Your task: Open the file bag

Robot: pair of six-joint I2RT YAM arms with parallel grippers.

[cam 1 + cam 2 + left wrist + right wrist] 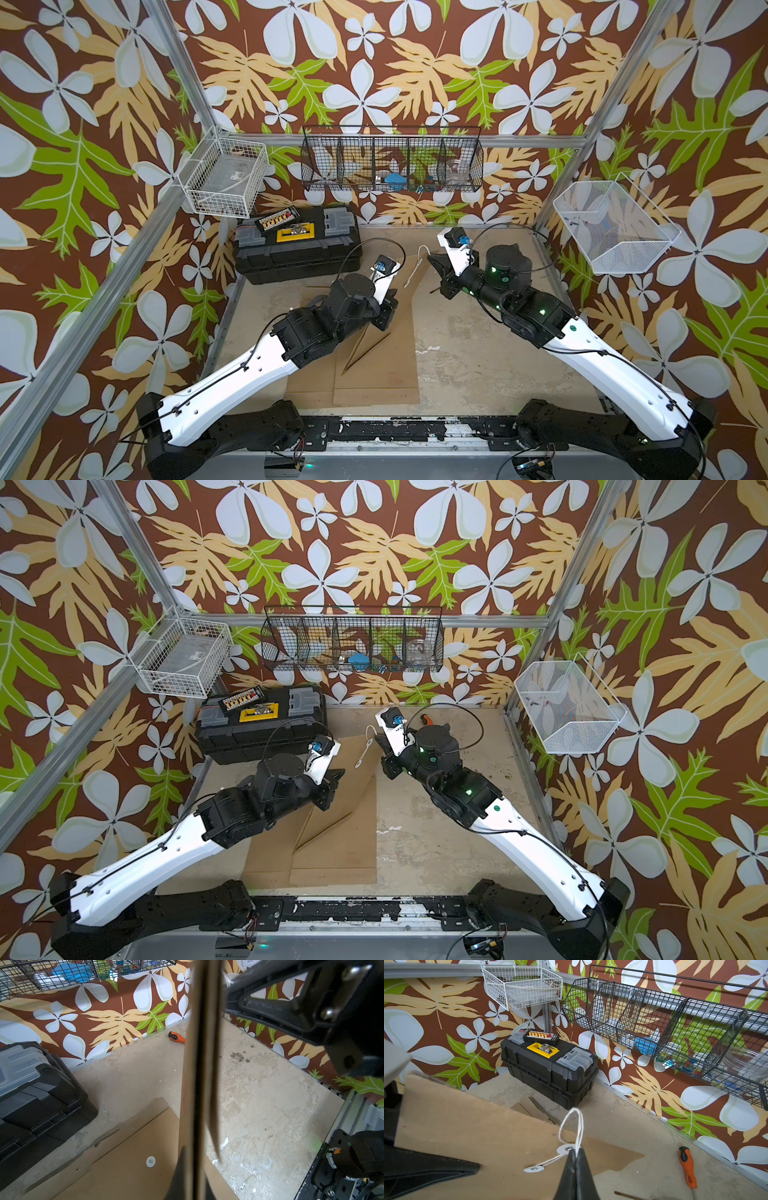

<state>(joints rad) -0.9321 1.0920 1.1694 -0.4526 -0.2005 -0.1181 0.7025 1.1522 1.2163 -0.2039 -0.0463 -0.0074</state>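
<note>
The file bag (376, 370) (336, 854) is a brown paper envelope lying mid-table, partly lifted and creased. My left gripper (384, 318) (194, 1160) is shut on a raised edge of the bag (199, 1064), which shows edge-on between the jaws. A white string (579, 1126) (420, 251) runs from two white closure discs (564, 1149) on the bag's raised part (477, 1136). My right gripper (576, 1154) (432, 261) (380, 739) is shut on that string just beside the upper disc. Another white disc (150, 1161) sits on the flat part of the bag.
A black toolbox (297, 245) (550, 1066) stands at the back left. An orange-handled screwdriver (687, 1167) (176, 1037) lies near the back wall. Wire baskets (390, 164) hang on the back and side walls above the table.
</note>
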